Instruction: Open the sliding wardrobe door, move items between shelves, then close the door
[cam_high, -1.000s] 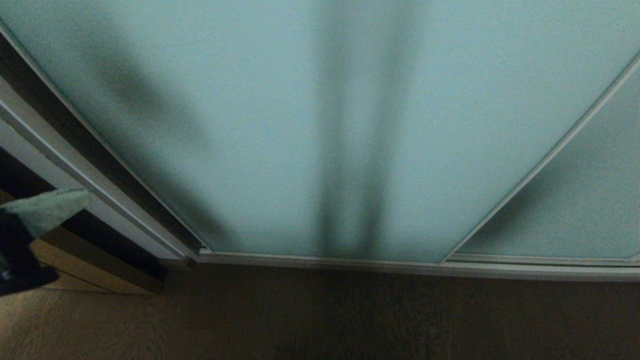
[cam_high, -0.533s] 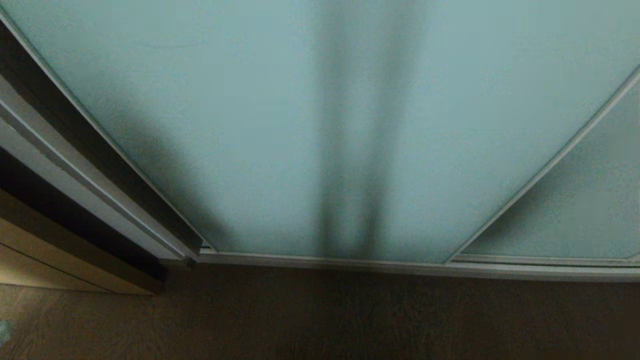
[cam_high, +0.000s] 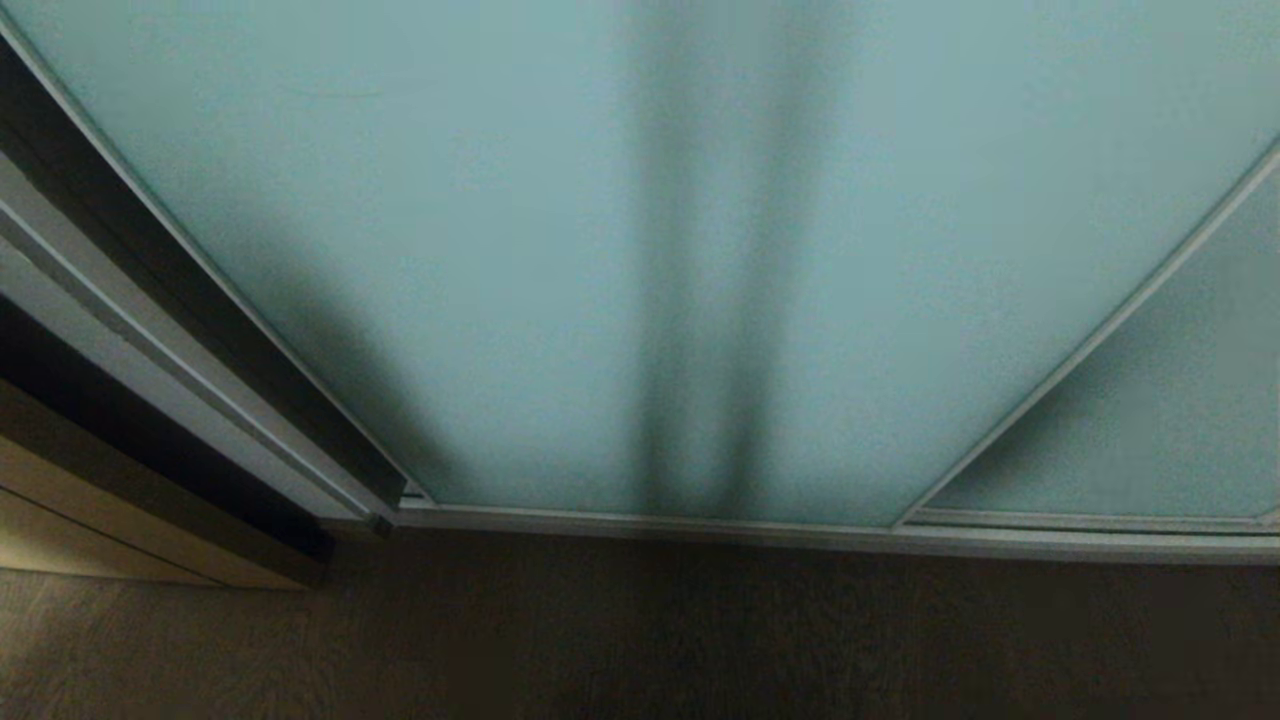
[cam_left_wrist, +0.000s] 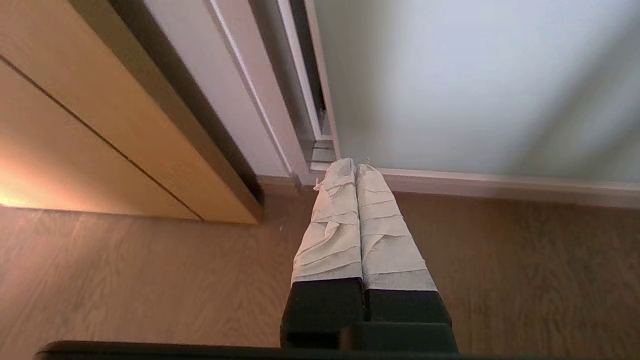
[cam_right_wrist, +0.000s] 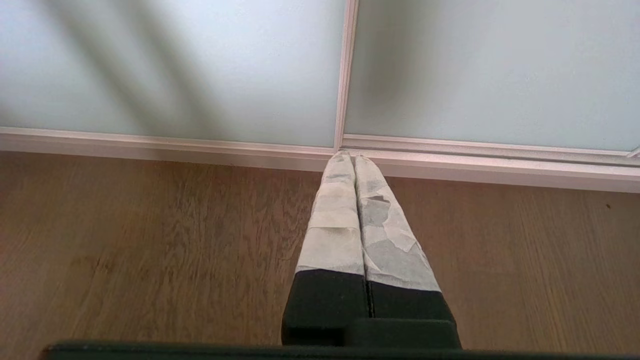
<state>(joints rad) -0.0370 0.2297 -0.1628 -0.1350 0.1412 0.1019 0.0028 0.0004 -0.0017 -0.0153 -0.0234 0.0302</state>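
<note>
Head view: sliding wardrobe door (cam_high: 620, 250) fully across the bay, lower rail on the floor track (cam_high: 800, 535), greyer twin panel (cam_high: 1160, 420) behind at right; probably closed for good.

Left wrist: left gripper (cam_left_wrist: 355, 167) pinched shut, empty, above wooden floor (cam_left_wrist: 150, 280) beside beige cabinet (cam_left_wrist: 75, 125).

Right wrist: right gripper (cam_right_wrist: 348, 157) pressed shut, empty, parked low.
</note>
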